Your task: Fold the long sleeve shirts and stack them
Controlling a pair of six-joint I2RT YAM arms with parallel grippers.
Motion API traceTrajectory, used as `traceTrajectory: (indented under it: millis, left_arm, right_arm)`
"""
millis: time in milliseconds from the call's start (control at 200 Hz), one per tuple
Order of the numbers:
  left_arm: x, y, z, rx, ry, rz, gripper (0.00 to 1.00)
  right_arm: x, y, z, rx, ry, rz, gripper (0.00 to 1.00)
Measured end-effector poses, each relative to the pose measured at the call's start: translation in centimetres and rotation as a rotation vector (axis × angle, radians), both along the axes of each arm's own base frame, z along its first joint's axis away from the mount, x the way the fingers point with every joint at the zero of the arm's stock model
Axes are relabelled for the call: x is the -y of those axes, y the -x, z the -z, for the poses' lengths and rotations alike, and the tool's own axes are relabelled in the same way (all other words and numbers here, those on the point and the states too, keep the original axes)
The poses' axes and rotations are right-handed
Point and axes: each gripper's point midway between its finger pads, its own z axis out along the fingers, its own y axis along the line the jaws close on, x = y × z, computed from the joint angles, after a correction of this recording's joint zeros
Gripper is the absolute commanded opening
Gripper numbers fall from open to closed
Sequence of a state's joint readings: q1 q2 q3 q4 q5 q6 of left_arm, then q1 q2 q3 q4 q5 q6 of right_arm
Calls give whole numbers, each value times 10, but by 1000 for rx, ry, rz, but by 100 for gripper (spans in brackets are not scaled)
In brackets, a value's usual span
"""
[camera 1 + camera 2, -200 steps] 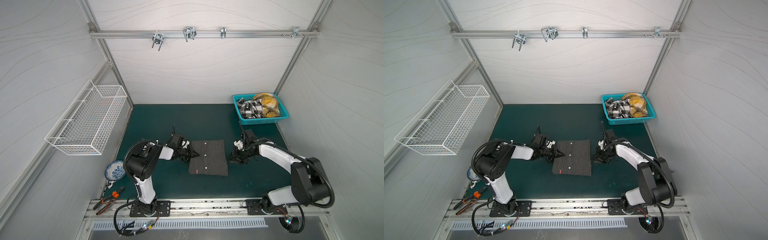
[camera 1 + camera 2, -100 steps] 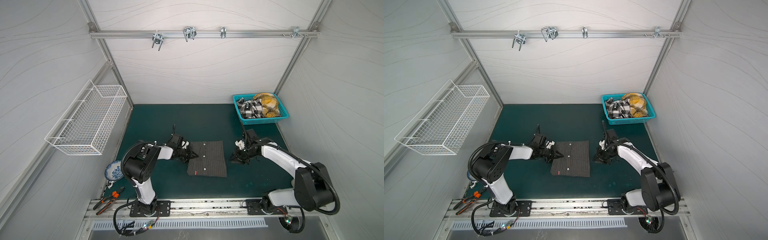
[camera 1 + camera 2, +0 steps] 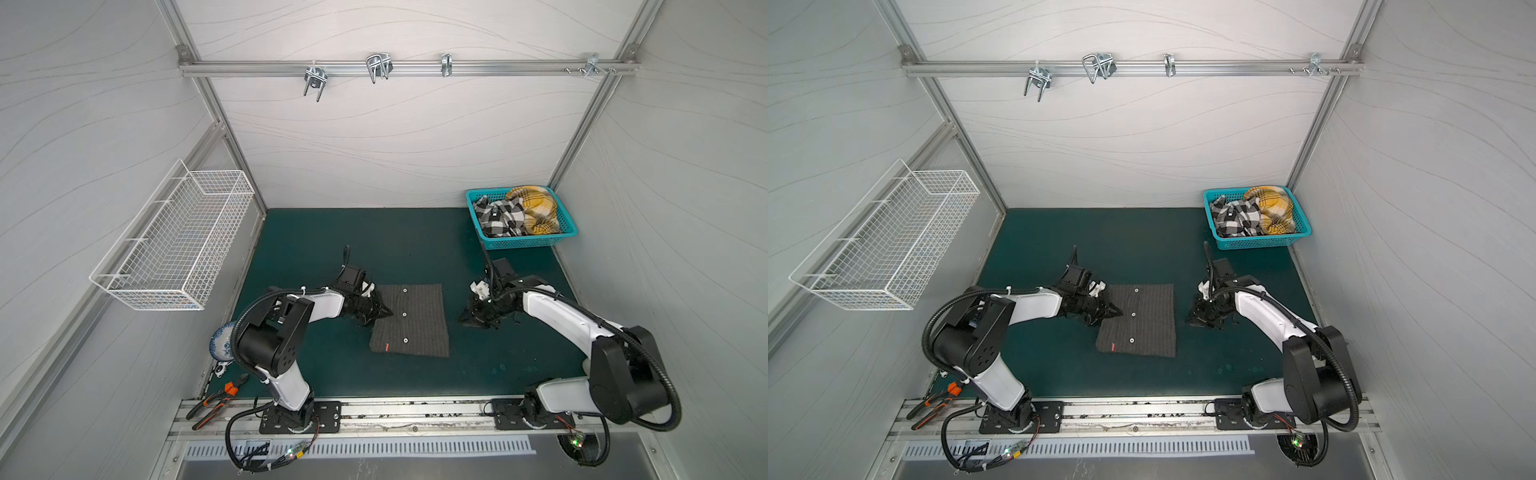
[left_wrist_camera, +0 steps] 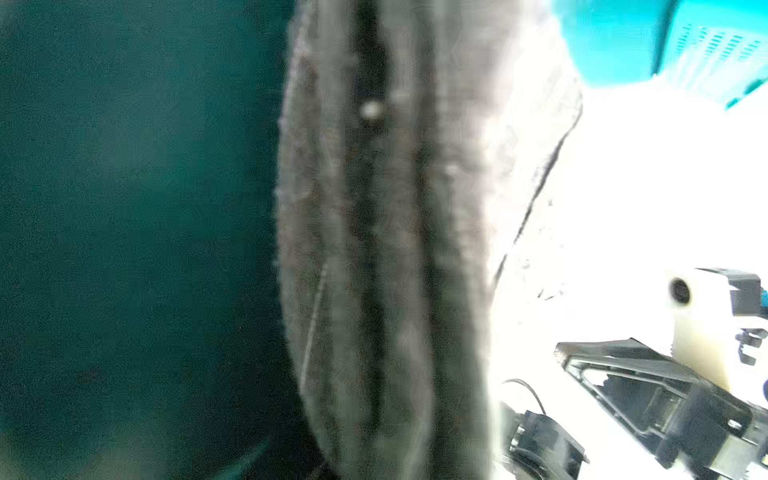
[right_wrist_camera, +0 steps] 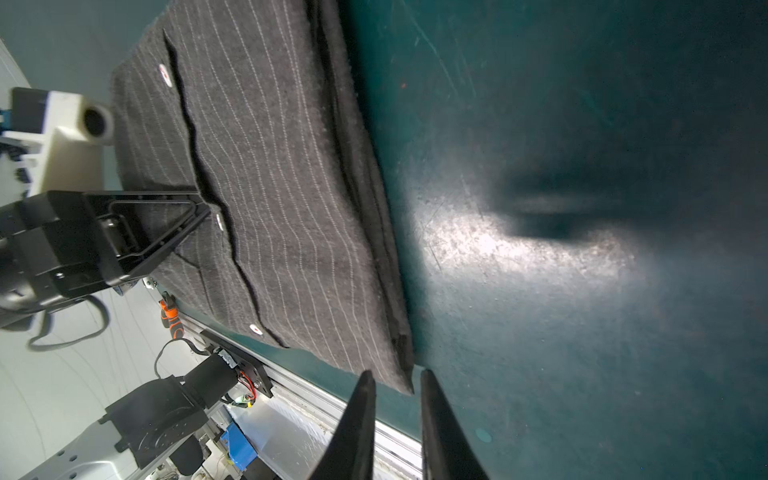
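The charcoal shirt (image 3: 409, 320) lies folded into a neat rectangle at the centre of the tabletop (image 3: 332, 374), button strip up. So the step in hand looks like the last tidying of this first fold. The left fingers (image 3: 387, 312) are shut together, with their tip resting on the shirt's 9 o'clock edge near the middle button. Whether any cloth is pinched between them I cannot tell. The right fingers (image 3: 464, 322) sit low over the tabletop on the shirt's 3 o'clock side, clear of the cloth, with a narrow gap between them and nothing in it. The black-and-white plaid shirt (image 3: 498, 216) and the yellow plaid shirt (image 3: 536, 203) are bunched together in the basket (image 3: 523, 242) at the 1 o'clock corner, not yet folded. Next, I judge, the left fingers should go on sliding the folded shirt to the left before lifting off. The right fingers, which are nearer the basket, would need to spread wider and take one plaid shirt alone.
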State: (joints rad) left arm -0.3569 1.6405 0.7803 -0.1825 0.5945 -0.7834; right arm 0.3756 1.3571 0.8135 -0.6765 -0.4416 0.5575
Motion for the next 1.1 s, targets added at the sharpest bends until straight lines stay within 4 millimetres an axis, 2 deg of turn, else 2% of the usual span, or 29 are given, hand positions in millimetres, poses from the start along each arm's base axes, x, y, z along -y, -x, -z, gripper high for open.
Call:
traceTrajectory:
  millis: [80, 185, 330, 445, 525, 620, 725, 790, 850, 860, 880, 895, 955, 1005, 1040, 1100]
  left_arm:
    - [-19, -8, -21, 41, -115, -5, 0]
    - [-54, -27, -66, 139, -306, -26, 0]
    - [-123, -47, -141, 277, -674, -95, 0]
    - [-179, -49, -190, 332, -1014, -158, 0]
    - [-203, -45, -203, 314, -1233, -151, 0]
    - [-207, -45, -187, 233, -1439, -53, 0]
    - [-184, -49, -141, 131, -1600, 99, 0]
    - [-156, -52, -106, 88, -1652, 189, 0]
    - [-123, -54, -81, 82, -1664, 247, 42]
    - [-116, -54, -76, 85, -1665, 260, 52]
    - [-102, -54, -70, 93, -1663, 274, 90]
    - [-88, -55, -64, 109, -1660, 290, 98]
    - [-37, -55, -52, 174, -1616, 321, 99]
    - [18, -53, -50, 258, -1539, 339, 99]
    - [57, -52, -56, 329, -1464, 333, 99]
    - [107, -44, -72, 424, -1330, 322, 99]
  right_arm:
    - [0, 2, -1, 6, 6, -4, 21]
    - [-1, 3, -5, 17, 5, -8, 21]
    - [-4, 4, -10, 29, -7, -9, 21]
    - [-8, 3, -14, 39, -32, -11, 20]
    - [-10, 2, -16, 46, -46, -15, 20]
    - [-10, 2, -20, 56, -66, -19, 20]
    - [-3, 1, -27, 77, -111, 0, 20]
    - [8, 0, -28, 85, -135, 32, 20]
    - [17, 2, -27, 87, -156, 62, 22]
    - [18, 3, -27, 87, -159, 65, 23]
    - [21, 4, -27, 87, -165, 72, 26]
    - [22, 5, -26, 85, -168, 79, 27]
    - [27, 11, -26, 84, -180, 93, 33]
    - [28, 19, -29, 85, -192, 94, 37]
    - [29, 23, -32, 92, -199, 94, 38]
    - [29, 30, -39, 114, -209, 90, 40]
